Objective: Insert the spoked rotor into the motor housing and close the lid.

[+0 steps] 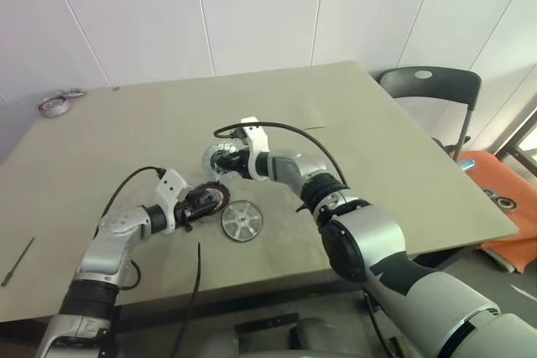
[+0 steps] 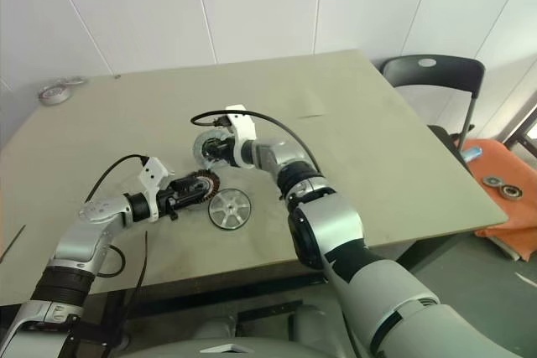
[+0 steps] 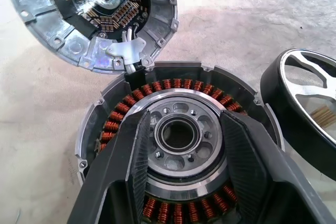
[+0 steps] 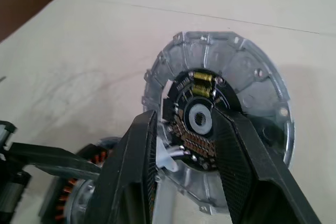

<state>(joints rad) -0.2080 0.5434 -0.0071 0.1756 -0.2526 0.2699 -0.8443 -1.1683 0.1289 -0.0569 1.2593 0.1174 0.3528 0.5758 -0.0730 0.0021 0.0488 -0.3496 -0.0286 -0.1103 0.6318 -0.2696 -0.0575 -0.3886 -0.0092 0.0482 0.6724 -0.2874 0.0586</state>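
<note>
Spoked rotor lies flat just beside the left tool.

Count on the counter: one motor housing with a copper winding ring; one spoked rotor, six spokes, lying flat at 3 o'clock of the housing; one silver lid carrying a dark circuit board, at 12 o'clock of the rotor. One tape roll at the counter's far 10 o'clock corner. One thin dark rod at the 8 o'clock edge. Grippers: two. Off the counter: one dark chair, one orange mat.
</note>
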